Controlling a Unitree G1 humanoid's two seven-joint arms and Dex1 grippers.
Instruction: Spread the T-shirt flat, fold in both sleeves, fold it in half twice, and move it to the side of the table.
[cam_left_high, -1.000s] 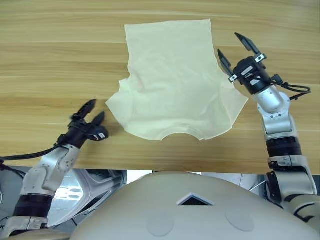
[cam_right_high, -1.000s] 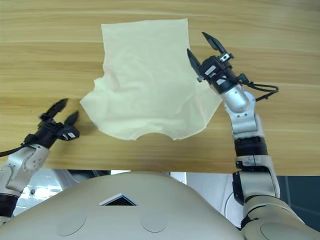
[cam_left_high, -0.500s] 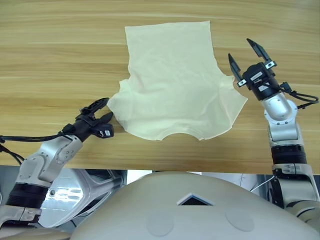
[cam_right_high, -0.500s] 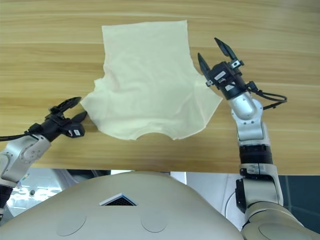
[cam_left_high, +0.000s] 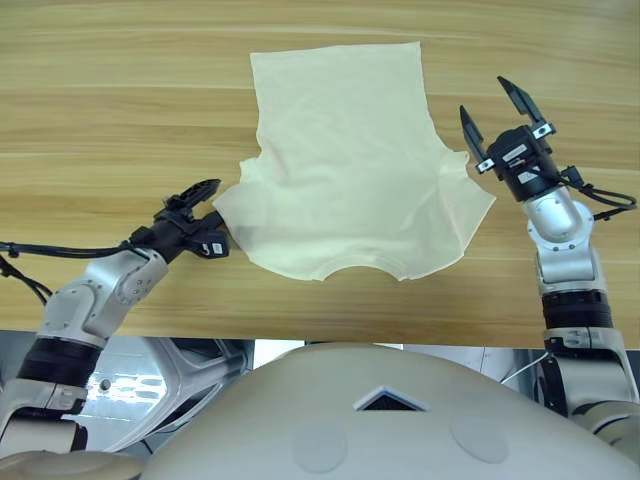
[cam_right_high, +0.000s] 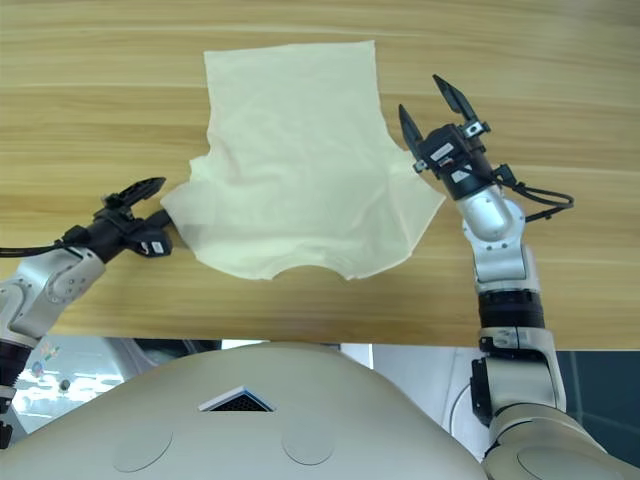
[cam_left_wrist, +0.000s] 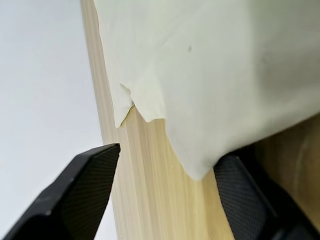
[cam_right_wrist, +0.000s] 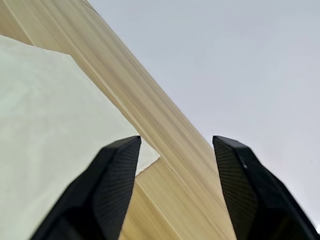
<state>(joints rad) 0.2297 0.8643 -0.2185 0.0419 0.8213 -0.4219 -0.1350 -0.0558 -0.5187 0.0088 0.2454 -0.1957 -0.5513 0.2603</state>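
T-shirt (cam_left_high: 350, 160) is lying mostly flat mid-table (cam_left_high: 120, 100), collar facing the robot. Left gripper (cam_left_high: 214, 218) is sitting released at the left sleeve (cam_left_high: 238, 203) tip, with the cloth edge lying between its spread fingers. Right gripper (cam_left_high: 483, 97) is hovering, also released, just beside the right sleeve (cam_left_high: 465, 205).

Left gripper (cam_left_high: 210, 218) and right gripper (cam_left_high: 486, 102) both extended forward, jaws parted.

T-shirt (cam_left_high: 350, 160) on table (cam_left_high: 100, 100), left gripper (cam_left_high: 212, 215) at left, right gripper (cam_left_high: 483, 97) at right
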